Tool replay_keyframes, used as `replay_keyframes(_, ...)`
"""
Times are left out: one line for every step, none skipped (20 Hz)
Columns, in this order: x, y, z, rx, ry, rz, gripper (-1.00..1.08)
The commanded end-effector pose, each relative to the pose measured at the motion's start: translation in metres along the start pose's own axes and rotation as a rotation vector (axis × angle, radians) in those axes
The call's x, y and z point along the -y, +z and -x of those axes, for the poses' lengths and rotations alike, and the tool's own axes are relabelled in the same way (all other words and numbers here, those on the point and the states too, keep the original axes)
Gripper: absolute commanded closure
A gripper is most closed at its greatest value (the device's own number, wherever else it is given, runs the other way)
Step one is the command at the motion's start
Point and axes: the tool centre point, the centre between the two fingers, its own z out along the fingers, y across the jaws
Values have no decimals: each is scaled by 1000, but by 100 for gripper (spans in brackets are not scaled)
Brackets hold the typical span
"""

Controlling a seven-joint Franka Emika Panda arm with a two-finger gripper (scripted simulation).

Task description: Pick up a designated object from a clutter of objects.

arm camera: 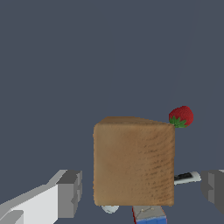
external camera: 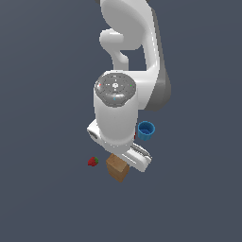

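Observation:
The designated object, a tan-brown wooden block (arm camera: 133, 162), stands upright between my two fingers in the wrist view. My gripper (arm camera: 142, 190) is open, with a gap between each finger and the block's sides. One grey finger (arm camera: 70, 192) shows beside the block and the other finger (arm camera: 214, 188) sits at the frame's edge. In the exterior view the block (external camera: 117, 168) pokes out from under the white hand (external camera: 132, 153), which hides the fingers. The rest of the clutter of objects lies close around the block.
A red strawberry (external camera: 93, 161) lies toward the exterior view's left of the block, and a blue cup (external camera: 146, 130) stands behind the hand. Near the block's base the wrist view shows a black marker (arm camera: 187, 177), a small white ball (arm camera: 110, 209) and a multicoloured cube (arm camera: 150, 214), and the strawberry (arm camera: 181, 116) by the block's top right corner.

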Motion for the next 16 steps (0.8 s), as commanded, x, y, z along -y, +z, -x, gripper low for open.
replay_keyframes(1, 1, -1, 0, 7, 0, -92)
replay_keyframes(0, 1, 0, 0, 3, 0, -92)
replay_keyframes(0, 1, 0, 0, 3, 0, -92)
replay_keyframes(0, 2, 0, 0, 3, 0, -92)
replay_keyframes(0, 4, 0, 0, 3, 0, -92)
replay_keyframes(0, 7, 0, 0, 4, 0, -92)
replay_keyframes(0, 10, 0, 0, 4, 0, -92)
replay_keyframes(0, 14, 0, 0, 4, 0, -92)
replay_keyframes(0, 19, 0, 0, 4, 0, -92)
replay_keyframes(0, 25, 0, 0, 5, 0, -92)
replay_keyframes(0, 30, 0, 0, 5, 0, -92)
replay_keyframes(0, 36, 0, 0, 6, 0, -92)
replay_keyframes(0, 40, 0, 0, 6, 0, -92)
replay_keyframes(0, 44, 0, 0, 6, 0, -92)
replay_keyframes(0, 47, 0, 0, 7, 0, -92)
replay_keyframes(0, 49, 0, 0, 7, 0, -92)
